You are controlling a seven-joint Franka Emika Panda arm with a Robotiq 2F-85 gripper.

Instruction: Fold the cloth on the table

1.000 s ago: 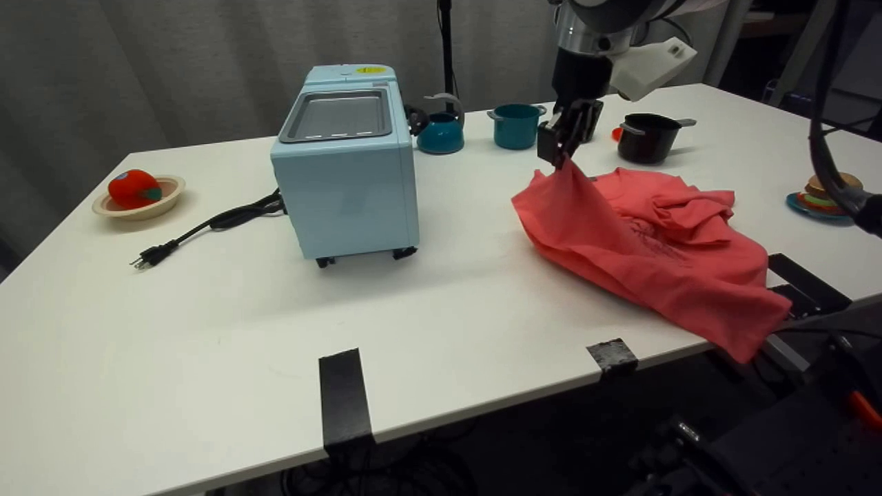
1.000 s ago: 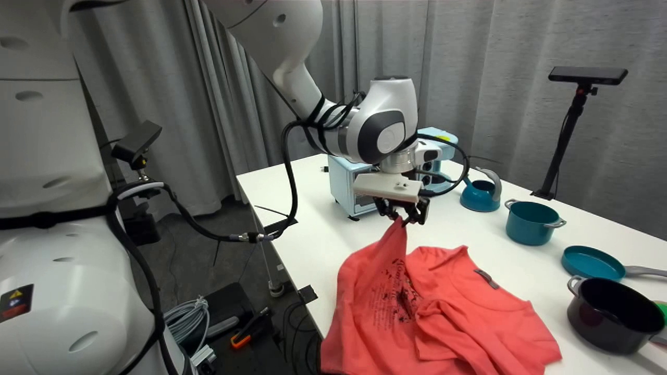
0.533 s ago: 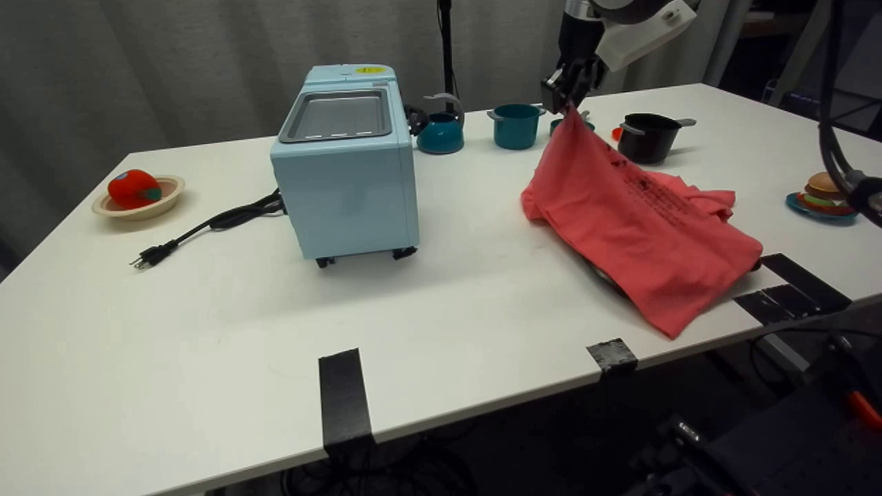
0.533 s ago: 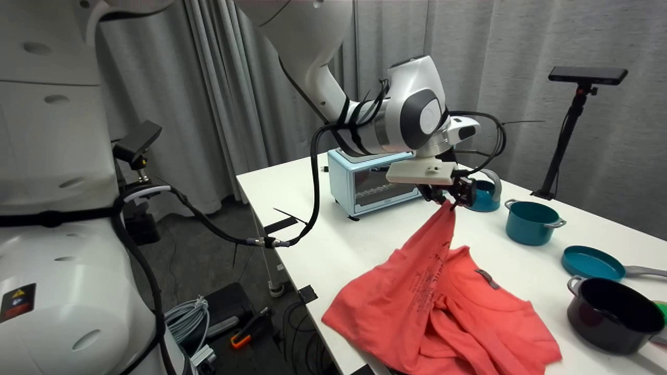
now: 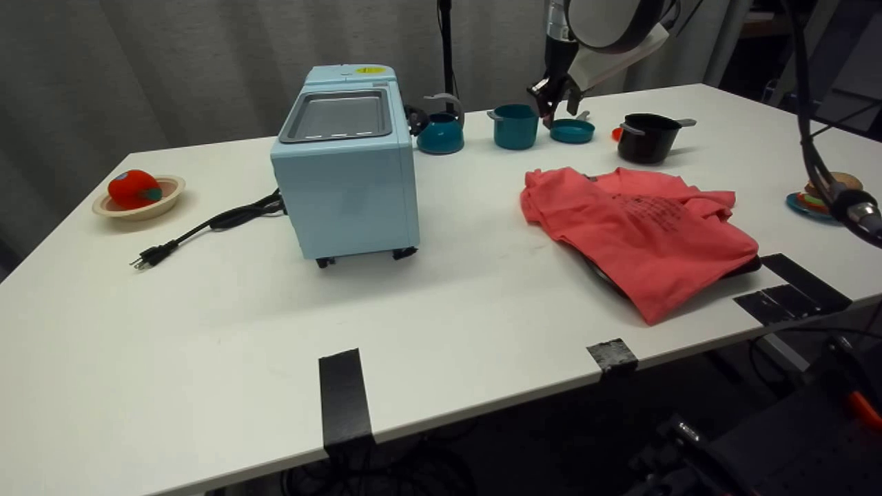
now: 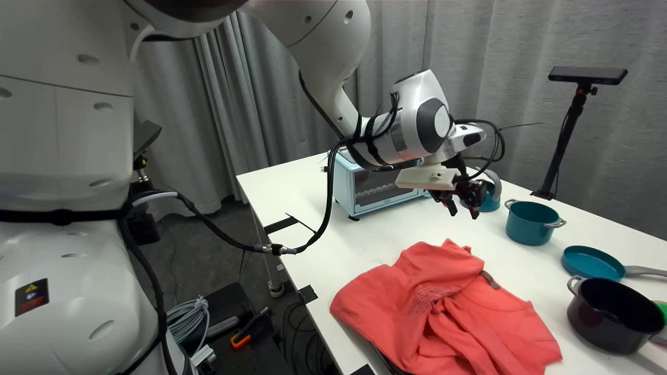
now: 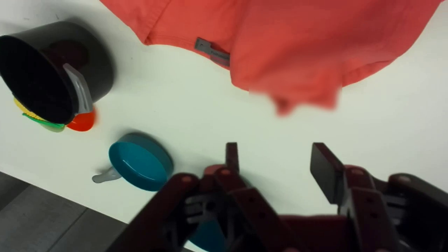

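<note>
The cloth is a coral-red T-shirt that lies crumpled on the white table in both exterior views (image 5: 648,227) (image 6: 417,312). Its lower part is flopped over towards the collar, with dark print showing on top. The collar's grey tag (image 6: 490,279) is uncovered. In the wrist view, the shirt (image 7: 297,38) lies at the top, its edge apart from the fingers. My gripper is open and empty in the wrist view (image 7: 274,157). In both exterior views (image 5: 560,116) (image 6: 463,212) it hangs above the table, past the shirt's edge on the pots' side.
A dark flat object (image 5: 744,267) pokes out under the shirt near the table's edge. A black pot (image 5: 648,138), teal pan (image 6: 594,263), teal pot (image 6: 534,223) and teal kettle (image 5: 441,133) stand beyond the shirt. A light-blue toaster oven (image 5: 348,186) stands nearby.
My gripper carried the held shirt edge up and towards the pots, then opened and let go. The raised part dropped onto the shirt. The corner over the table's edge was drawn onto the table.
</note>
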